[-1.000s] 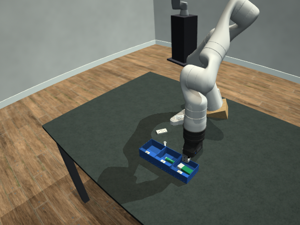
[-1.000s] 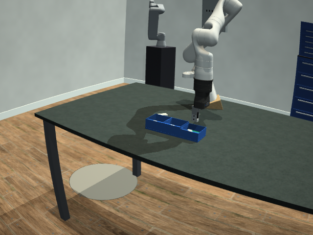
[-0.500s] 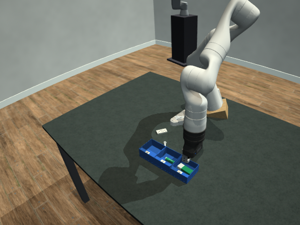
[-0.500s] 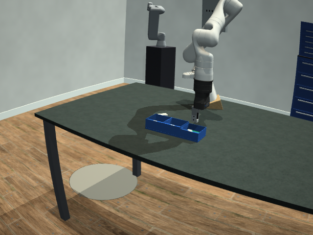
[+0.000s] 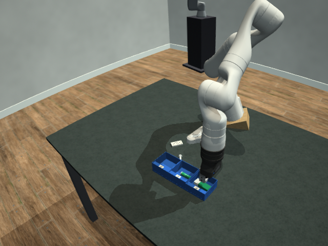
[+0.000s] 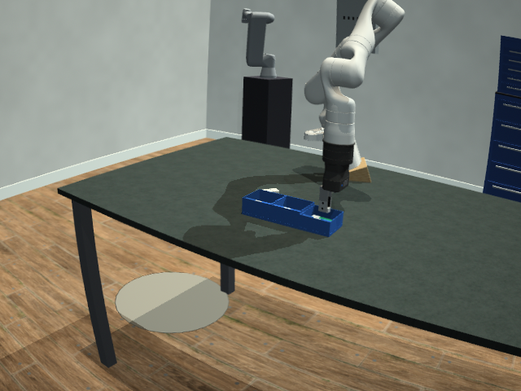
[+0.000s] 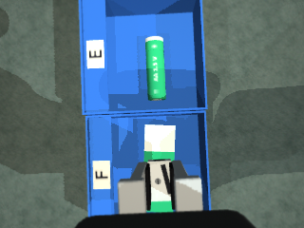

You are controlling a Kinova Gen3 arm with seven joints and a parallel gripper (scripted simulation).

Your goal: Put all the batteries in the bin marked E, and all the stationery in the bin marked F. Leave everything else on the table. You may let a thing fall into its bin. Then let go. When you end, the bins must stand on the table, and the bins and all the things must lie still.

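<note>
A blue tray of three bins [image 5: 184, 175] stands on the table. Bin E [image 7: 144, 57] holds a green battery [image 7: 156, 68]. Bin F [image 7: 152, 161] holds a green and white eraser [image 7: 160, 142], which also shows in the top view [image 5: 203, 184]. My gripper [image 7: 160, 178] hangs just above bin F, right over the eraser. It is shut on a small grey block with a dark slot and a screw dot, like a pencil sharpener [image 7: 159, 180]. The gripper also shows in the top view [image 5: 202, 178] and the exterior view [image 6: 324, 206].
The tray's third bin [image 5: 165, 161] looks empty. A white domino [image 5: 176, 143] and a small white bolt [image 5: 180, 156] lie behind the tray. A wooden wedge [image 5: 239, 123] lies near the arm's base.
</note>
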